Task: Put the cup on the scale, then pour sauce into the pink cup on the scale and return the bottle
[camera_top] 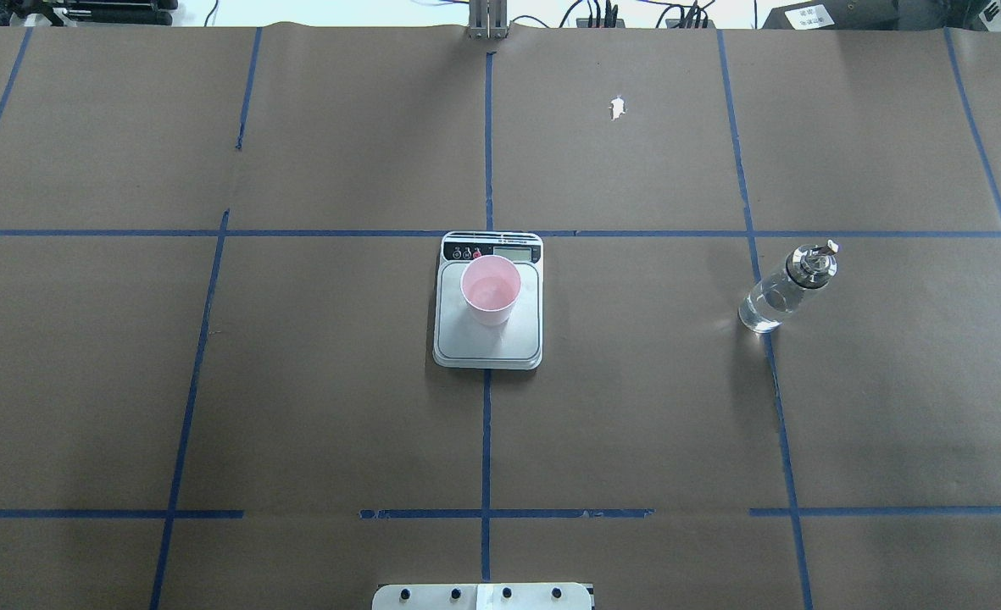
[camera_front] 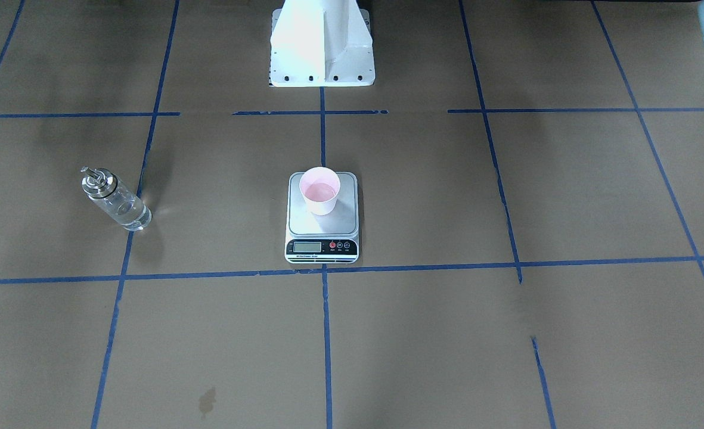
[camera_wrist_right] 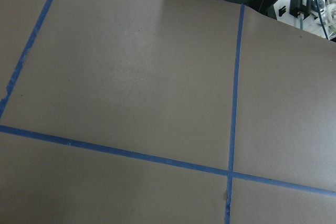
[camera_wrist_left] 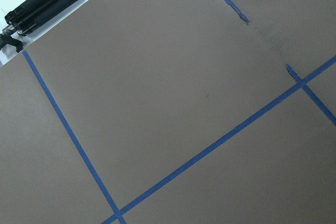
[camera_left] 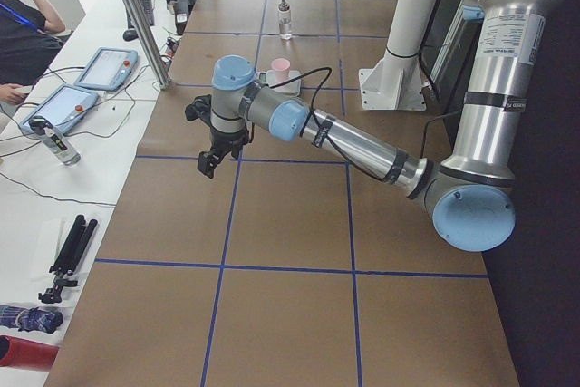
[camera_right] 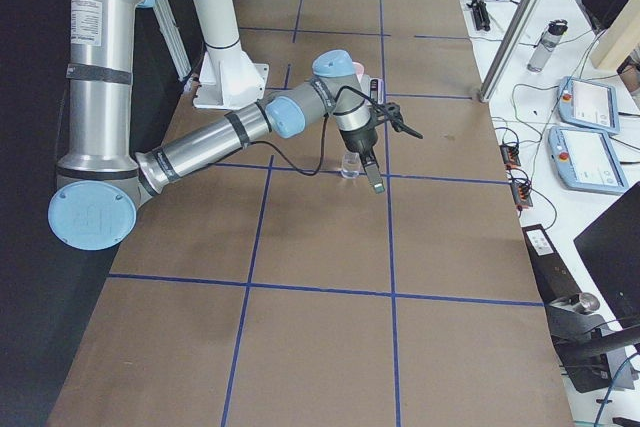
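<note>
Your bottle (camera_top: 778,295) stands right of centre in the overhead view, well apart from the cup (camera_top: 491,290) on the scale (camera_top: 487,343); it is likely heavy, slick glass, so grip mid-body, with the left gripper (camera_left: 207,166) and right gripper (camera_right: 374,180) both wide open.

Lighting's bright and pretty even, coming from overhead. The white pedestal base (camera_front: 322,44) is very bright in the front-facing view. The bottle (camera_front: 116,199) has hot glints on its cap and a soft shadow smeared toward the camera. The paper-covered table (camera_wrist_right: 131,66) shows a pale sheen in the right wrist view. Both wrist views look a bit soft.
</note>
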You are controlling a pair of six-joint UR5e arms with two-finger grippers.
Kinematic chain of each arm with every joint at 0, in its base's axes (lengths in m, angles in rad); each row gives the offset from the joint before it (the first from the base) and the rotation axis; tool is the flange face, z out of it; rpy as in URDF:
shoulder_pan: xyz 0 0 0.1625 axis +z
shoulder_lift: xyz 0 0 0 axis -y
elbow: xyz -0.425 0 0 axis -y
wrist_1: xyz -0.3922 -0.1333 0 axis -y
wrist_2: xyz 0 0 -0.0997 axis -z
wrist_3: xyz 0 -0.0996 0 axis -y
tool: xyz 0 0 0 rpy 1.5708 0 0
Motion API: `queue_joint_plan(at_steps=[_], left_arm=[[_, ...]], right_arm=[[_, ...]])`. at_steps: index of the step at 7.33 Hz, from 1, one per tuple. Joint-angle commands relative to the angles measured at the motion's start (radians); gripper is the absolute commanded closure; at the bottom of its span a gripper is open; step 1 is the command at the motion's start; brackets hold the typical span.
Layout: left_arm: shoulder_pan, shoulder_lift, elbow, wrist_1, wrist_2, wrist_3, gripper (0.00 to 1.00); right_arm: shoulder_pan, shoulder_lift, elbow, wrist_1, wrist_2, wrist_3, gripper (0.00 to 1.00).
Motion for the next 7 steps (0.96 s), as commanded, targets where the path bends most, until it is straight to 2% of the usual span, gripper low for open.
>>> queue_joint_plan(at_steps=[1, 2, 3, 4, 5, 6, 7], left_arm=[[-0.026, 0.005, 0.017, 0.001, 0.001, 0.006, 0.00], [-0.056, 0.007, 0.045, -0.002, -0.001, 0.006, 0.00], [-0.085, 0.009, 0.092, -0.003, -0.002, 0.025, 0.00], [-0.121, 0.022, 0.150, -0.002, -0.005, 0.126, 0.00], [-0.174, 0.027, 0.250, -0.002, -0.063, 0.191, 0.00], [-0.190, 0.056, 0.360, -0.011, -0.199, 0.187, 0.00], [-0.193, 0.077, 0.400, -0.032, -0.217, 0.182, 0.00]], right_arm=[[0.177, 0.026, -0.177, -0.007, 0.288, -0.229, 0.00], [0.198, 0.000, -0.207, -0.012, 0.321, -0.227, 0.00], [0.198, -0.029, -0.210, -0.009, 0.318, -0.219, 0.00], [0.201, -0.032, -0.209, -0.012, 0.318, -0.221, 0.00], [0.201, -0.040, -0.213, -0.009, 0.323, -0.219, 0.00], [0.201, -0.041, -0.209, -0.004, 0.326, -0.227, 0.00], [0.201, -0.041, -0.201, 0.007, 0.323, -0.225, 0.00]])
